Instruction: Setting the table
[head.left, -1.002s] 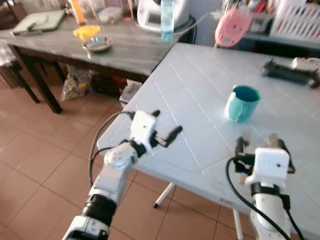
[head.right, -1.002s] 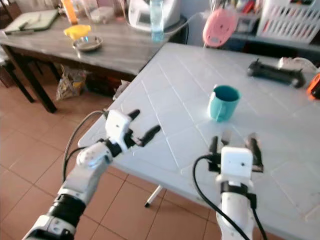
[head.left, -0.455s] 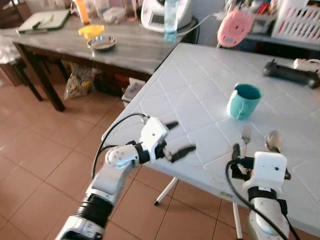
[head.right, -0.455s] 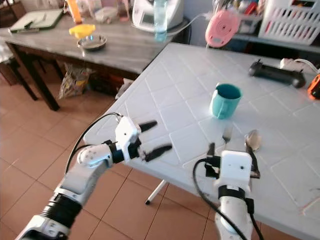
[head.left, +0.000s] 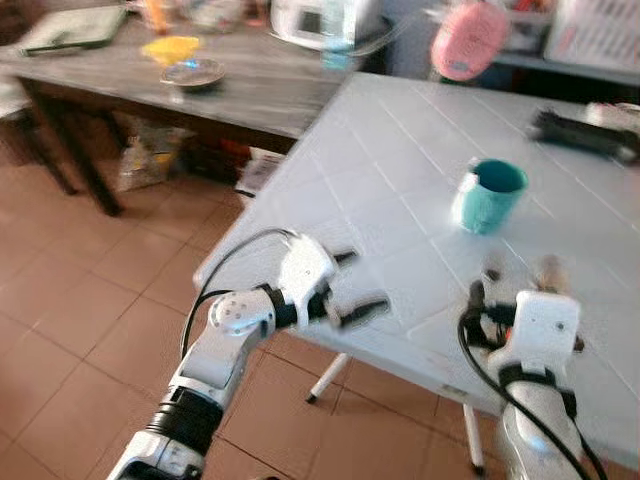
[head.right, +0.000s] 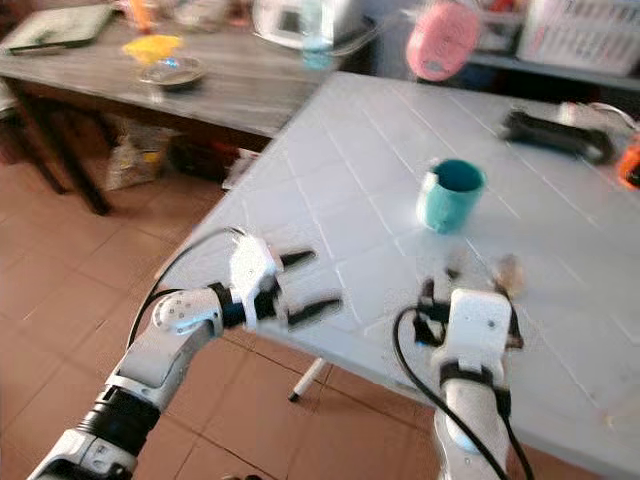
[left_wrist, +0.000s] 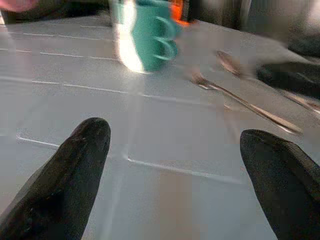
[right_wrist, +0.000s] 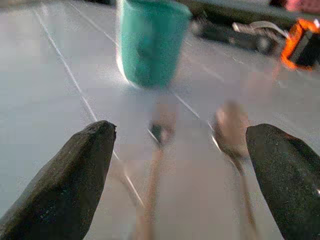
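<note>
Two pieces of cutlery, a fork (right_wrist: 159, 131) and a spoon (right_wrist: 231, 131), lie side by side on the white tiled table (head.left: 400, 160), near its front edge, handles toward the robot. Just beyond them stands a teal mug (head.left: 486, 195), upright with its mouth open to the ceiling. The three sit close together like the start of one place setting, which is probably why they are grouped at this near side, where someone could sit.

The right gripper (right_wrist: 182, 165) hovers directly over the cutlery with its black fingers (right_wrist: 75, 185) spread wide, one to each side of the pair and clamped on nothing. That straddling pose looks to me like readiness to straighten or pick one up. The left gripper (head.left: 352, 290) hangs over the table's near left edge, fingers likewise parted and empty, pointing across the top toward the mug (its wrist camera looks along the surface at mug and cutlery).

Farther off, a black handheld device (head.left: 580, 135) lies at the far right of the table, and a pink round appliance (head.left: 467, 40) stands behind the far edge. To the left, a separate grey table (head.left: 250, 95) carries a metal dish (head.left: 195, 73). Everything is somewhat blurred.
</note>
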